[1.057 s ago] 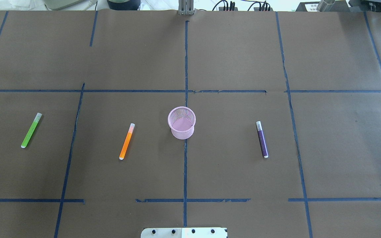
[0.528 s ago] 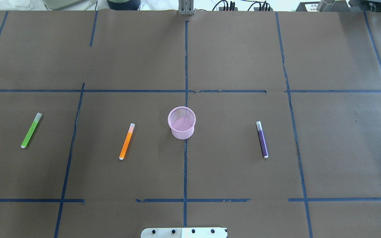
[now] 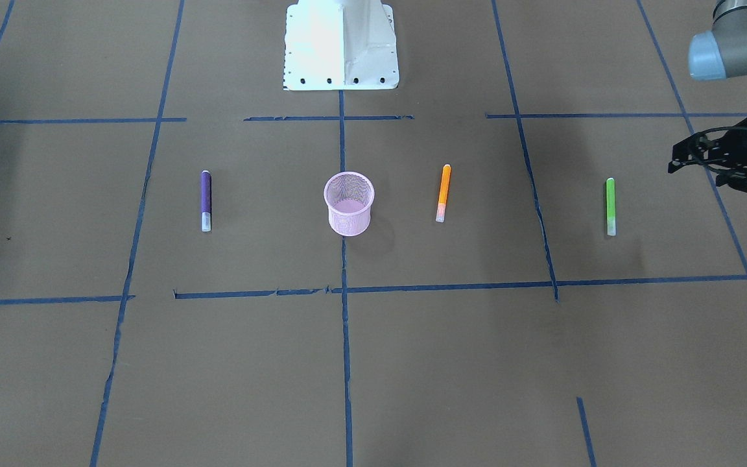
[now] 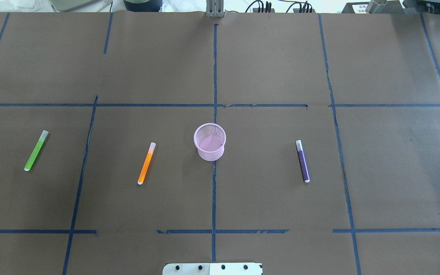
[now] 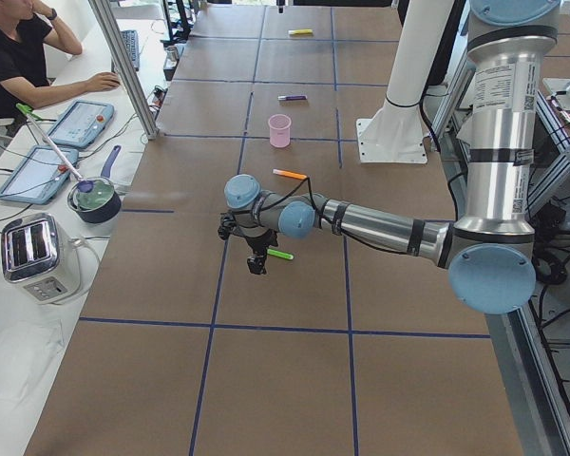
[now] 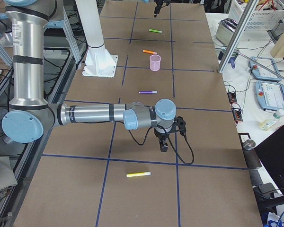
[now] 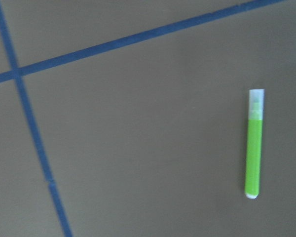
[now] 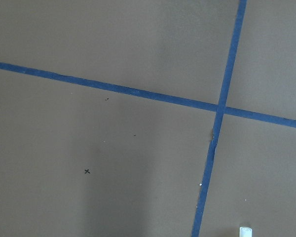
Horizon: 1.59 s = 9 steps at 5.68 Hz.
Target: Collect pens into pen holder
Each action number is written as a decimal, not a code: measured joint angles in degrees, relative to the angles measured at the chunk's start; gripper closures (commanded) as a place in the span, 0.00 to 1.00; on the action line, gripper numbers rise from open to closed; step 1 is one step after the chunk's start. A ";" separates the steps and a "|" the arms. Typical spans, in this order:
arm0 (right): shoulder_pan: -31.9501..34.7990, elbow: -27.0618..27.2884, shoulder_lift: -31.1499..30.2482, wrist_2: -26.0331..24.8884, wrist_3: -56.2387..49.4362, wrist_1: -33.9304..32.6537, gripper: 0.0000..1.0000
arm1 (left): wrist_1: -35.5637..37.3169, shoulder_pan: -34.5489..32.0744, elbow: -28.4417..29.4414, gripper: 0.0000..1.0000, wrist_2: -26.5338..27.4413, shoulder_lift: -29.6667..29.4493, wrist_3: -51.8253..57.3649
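Four pens lie flat on the table [image 4: 266, 65], all outside the pink pen holder [image 4: 211, 154], which stands upright at the centre. The orange pen [image 4: 146, 163] is to its left, the green pen [image 4: 36, 150] far left and the purple pen [image 4: 303, 160] to its right. The left gripper [image 5: 256, 262] hovers near the green pen. The right gripper [image 6: 164, 144] hangs well right of the purple one. Both grippers' jaws are apart.
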 measured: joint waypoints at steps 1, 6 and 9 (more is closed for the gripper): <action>0.00 -0.06 -0.24 0.16 -0.08 0.00 0.00 | -0.14 3.56 3.37 0.03 0.06 -3.49 -1.25; -0.01 -0.22 -0.73 0.18 -0.32 0.01 0.00 | -0.16 8.20 8.42 0.21 3.64 -7.46 -4.03; 0.00 -0.22 -0.75 0.12 -0.25 0.01 0.00 | -0.22 8.62 10.54 0.37 4.00 -9.43 -4.05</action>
